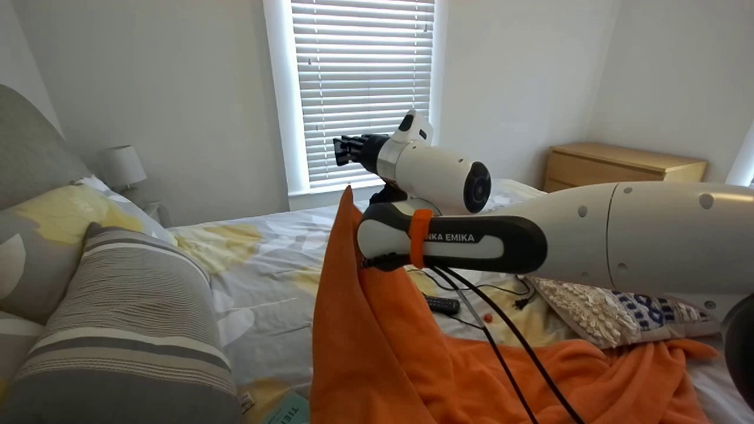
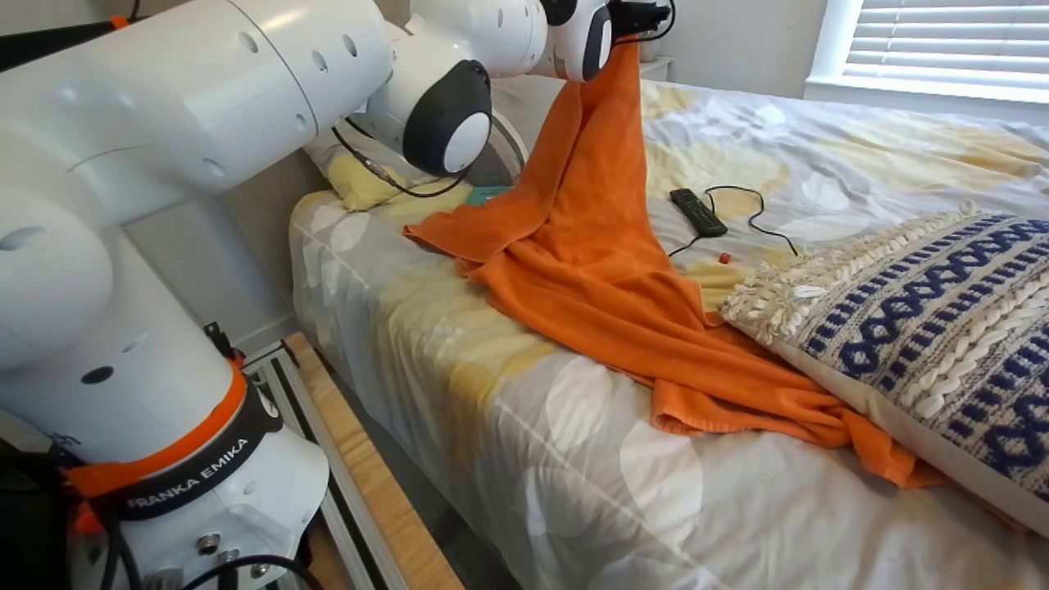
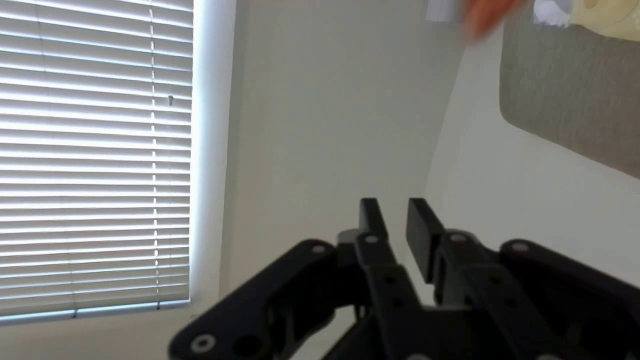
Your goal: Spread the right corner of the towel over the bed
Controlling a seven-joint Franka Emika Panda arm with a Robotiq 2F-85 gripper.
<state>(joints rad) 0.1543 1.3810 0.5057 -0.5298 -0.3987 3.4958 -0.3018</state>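
The orange towel lies rumpled on the bed in both exterior views (image 1: 347, 330) (image 2: 602, 188). Part of it rises in a tall peak beside and below my wrist; what holds the peak up is hidden. The bed (image 1: 265, 294) has a white cover with yellow and grey shapes; it also shows in an exterior view (image 2: 574, 401). My gripper (image 1: 337, 151) is high above the bed, just over the towel's peak, also in an exterior view (image 2: 660, 15). In the wrist view my fingers (image 3: 394, 212) stand a narrow gap apart with nothing visible between them. A blurred orange towel part (image 3: 485, 17) shows at the top edge.
A cream-and-navy cushion (image 2: 926, 328) rests against the towel's end. A black remote (image 2: 698, 213), a cable (image 2: 762, 209) and a small red object (image 2: 724, 257) lie beyond the towel. Striped pillows (image 1: 126, 306) and a teal booklet (image 1: 291, 408) lie toward the headboard (image 1: 26, 147).
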